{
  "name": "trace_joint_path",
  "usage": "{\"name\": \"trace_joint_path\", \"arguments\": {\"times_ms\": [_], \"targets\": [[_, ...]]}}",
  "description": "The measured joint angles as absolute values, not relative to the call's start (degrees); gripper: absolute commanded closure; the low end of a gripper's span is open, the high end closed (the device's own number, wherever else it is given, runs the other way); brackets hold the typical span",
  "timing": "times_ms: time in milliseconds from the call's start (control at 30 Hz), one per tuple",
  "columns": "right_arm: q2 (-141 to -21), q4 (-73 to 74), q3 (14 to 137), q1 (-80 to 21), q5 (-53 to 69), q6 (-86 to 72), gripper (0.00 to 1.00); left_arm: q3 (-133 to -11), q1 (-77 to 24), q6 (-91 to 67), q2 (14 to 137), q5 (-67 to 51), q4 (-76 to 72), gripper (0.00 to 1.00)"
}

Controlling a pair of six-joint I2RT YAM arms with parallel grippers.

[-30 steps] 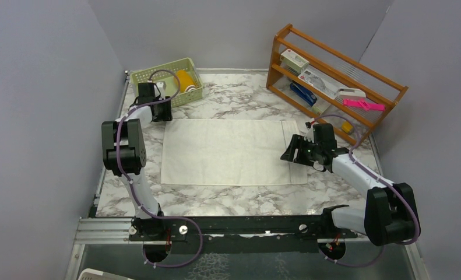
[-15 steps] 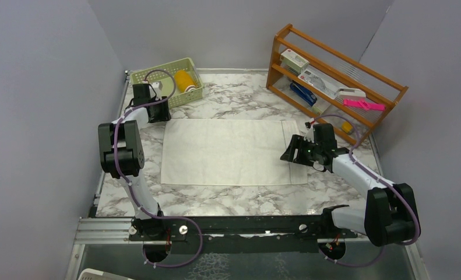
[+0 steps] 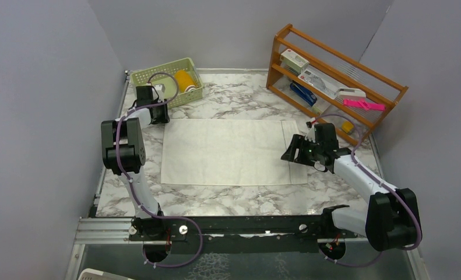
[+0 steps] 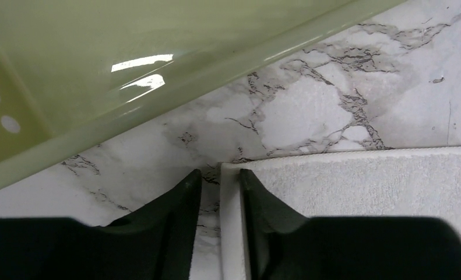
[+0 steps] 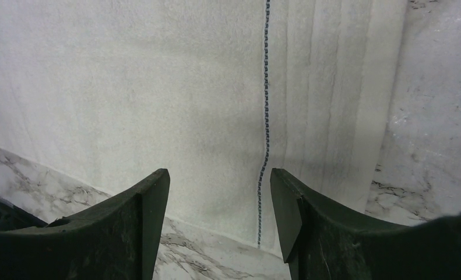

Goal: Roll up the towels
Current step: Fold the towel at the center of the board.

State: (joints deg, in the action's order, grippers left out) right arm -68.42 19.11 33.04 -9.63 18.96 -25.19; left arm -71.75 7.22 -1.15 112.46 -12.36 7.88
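The cream-white towel (image 3: pixel 228 151) lies flat and fully unrolled at the middle of the marble table (image 3: pixel 239 96), long side running left to right (ribbed bands and a dark stitched line cross its right end). The mustard-yellow towel (image 3: pixel 185 80) sits rolled in the green basket (image 3: pixel 190 96) at the far left.

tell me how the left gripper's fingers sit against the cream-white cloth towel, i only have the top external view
Observer: The left gripper straddles the far left corner of the cream-white cloth towel: one finger over the white marble-pattern table, the other over cloth.
Operator: is it pinching yet
Observer: No, a narrow gap shows between the fingers, and the towel's hem lies flat in it.
Operator: and the right one
Observer: The right gripper is open over the towel, and a dark stitched line runs between its fingers.
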Motion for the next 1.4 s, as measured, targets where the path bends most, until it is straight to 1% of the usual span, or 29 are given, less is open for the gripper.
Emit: {"name": "trace_joint_path", "arguments": {"times_ms": [100, 233, 367, 467, 533, 700, 833, 1000, 1233, 1400], "targets": [[-67.9, 19.6, 33.9, -9.6, 18.9, -25.2, 0.35, -71.7, 6.7, -0.6, 112.9, -11.9, 7.1, 1.0], [-68.0, 19.7, 36.9, -9.6, 18.1, -25.6, 0.33, -71.8, 6.2, -0.4, 113.1, -11.7, 6.7, 1.0], [-71.9, 18.0, 44.5, -9.6, 16.0, -25.8, 0.32, -72.4, 6.0, -0.6, 113.1, -11.6, 7.5, 1.0], [-77.3, 15.1, 50.9, -9.6, 12.7, -25.0, 0.32, -72.5, 6.0, -0.8, 113.0, -11.4, 8.1, 1.0], [-82.1, 13.6, 55.5, -9.6, 9.7, -23.9, 0.35, -72.5, 6.0, -1.0, 112.7, -11.2, 8.7, 1.0], [-94.5, 13.0, 64.7, -9.6, 2.3, -20.2, 0.38, -72.9, 6.0, -1.0, 112.4, -11.2, 10.6, 1.0], [-100.1, 13.8, 66.4, -9.6, -3.0, -16.9, 0.38, -73.7, 6.0, -1.0, 112.3, -11.2, 11.9, 1.0], [-105.4, 14.2, 69.1, -9.6, -8.1, -14.0, 0.44, -73.8, 6.0, -1.0, 112.0, -11.3, 12.2, 1.0], [-110.0, 14.2, 71.8, -9.6, -10.5, -11.7, 0.5, -74.3, 6.0, -1.2, 112.0, -11.3, 12.7, 1.0], [-110.1, 14.0, 71.8, -9.6, -11.1, -11.0, 0.53, -74.5, 6.0, -1.2, 112.0, -11.3, 13.1, 1.0]]}}
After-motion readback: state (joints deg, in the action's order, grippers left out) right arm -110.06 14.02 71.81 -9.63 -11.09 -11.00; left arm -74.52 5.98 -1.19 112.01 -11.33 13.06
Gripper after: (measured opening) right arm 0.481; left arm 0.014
